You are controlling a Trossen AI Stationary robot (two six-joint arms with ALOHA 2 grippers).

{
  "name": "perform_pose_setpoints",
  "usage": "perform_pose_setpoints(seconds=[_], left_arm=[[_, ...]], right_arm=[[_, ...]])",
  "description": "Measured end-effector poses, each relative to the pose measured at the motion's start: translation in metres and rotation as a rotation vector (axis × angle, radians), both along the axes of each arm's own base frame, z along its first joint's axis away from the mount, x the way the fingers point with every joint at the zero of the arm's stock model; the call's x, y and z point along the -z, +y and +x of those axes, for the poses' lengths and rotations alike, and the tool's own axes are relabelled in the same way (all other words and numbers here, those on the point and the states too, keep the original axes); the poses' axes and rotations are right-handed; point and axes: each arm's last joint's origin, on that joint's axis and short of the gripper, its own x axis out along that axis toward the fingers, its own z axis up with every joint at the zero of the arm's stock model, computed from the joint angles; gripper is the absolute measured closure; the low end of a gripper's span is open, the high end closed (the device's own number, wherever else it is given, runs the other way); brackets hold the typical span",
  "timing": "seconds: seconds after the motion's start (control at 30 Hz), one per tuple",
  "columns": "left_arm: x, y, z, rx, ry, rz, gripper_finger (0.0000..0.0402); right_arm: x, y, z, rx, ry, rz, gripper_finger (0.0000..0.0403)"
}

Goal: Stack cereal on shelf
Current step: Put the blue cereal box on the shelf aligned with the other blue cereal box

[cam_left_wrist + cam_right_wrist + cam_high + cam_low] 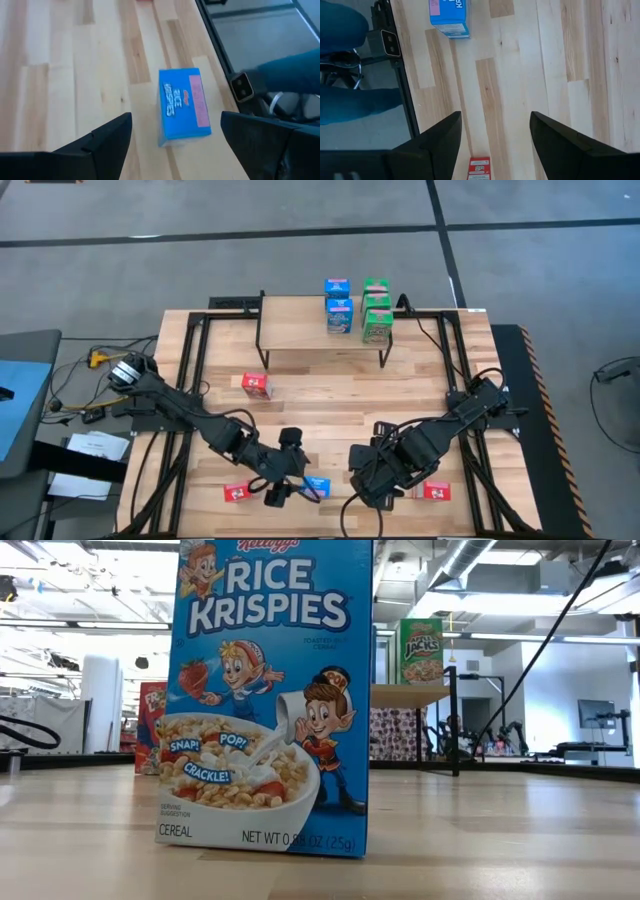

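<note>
A blue cereal box [184, 105] stands upright on the tabletop near the front edge, and it fills the low view [270, 690]. My left gripper [292, 486] hovers open just to its left, with the fingers [107, 137] short of the box on either side of it. My right gripper [372, 485] hangs open above bare wood to the box's right, pointing down. A red box [479, 169] lies to the right of the right gripper. On the shelf [300, 325] at the back stand stacked blue boxes [338, 308] and green boxes [376, 310].
More red boxes lie on the table at front left [237, 492] and below the shelf's left end [256, 385]. Black frame rails [190, 380] run along both table sides. A person's blue-clad leg [290, 75] shows beyond the front edge.
</note>
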Motion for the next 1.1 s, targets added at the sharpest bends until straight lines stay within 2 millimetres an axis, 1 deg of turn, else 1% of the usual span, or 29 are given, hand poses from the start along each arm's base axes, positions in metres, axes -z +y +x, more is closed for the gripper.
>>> perform_pose_setpoints(seconds=[0.1,0.27,0.4,0.47,0.53,0.6,0.7,0.93,1.1], left_arm=[[-0.001,-0.002,-0.001,-0.036,-0.023,0.023,0.0109],[-0.001,-0.008,-0.005,-0.04,-0.032,0.032,0.0109],[0.005,-0.015,-0.005,-0.035,-0.016,0.029,0.0109],[0.012,-0.02,-0.003,-0.03,-0.01,0.033,0.0109],[0.017,-0.024,-0.004,-0.028,0.003,0.06,0.0109],[0.018,-0.026,-0.003,-0.042,-0.015,0.056,0.0109],[0.02,-0.026,-0.003,-0.066,-0.007,0.072,0.0109],[0.02,-0.027,-0.002,-0.078,-0.017,0.059,0.0109],[0.03,-0.033,0.003,-0.064,-0.002,0.039,0.0109]], right_arm=[[0.0,0.0,0.0,0.0,-0.001,0.001,0.0143],[0.0,0.0,0.0,0.003,-0.005,0.003,0.0143],[0.0,0.0,0.001,0.004,-0.006,0.001,0.0143],[0.0,0.0,0.001,0.004,-0.006,0.002,0.0143],[0.0,0.0,0.001,0.004,-0.007,0.001,0.0143],[0.0,0.0,0.001,0.004,-0.007,0.001,0.0143],[0.0,0.0,0.001,0.005,-0.008,0.002,0.0143],[0.0,-0.001,0.003,0.01,-0.019,0.009,0.0143],[0.0,-0.001,0.003,0.01,-0.019,0.009,0.0143]])
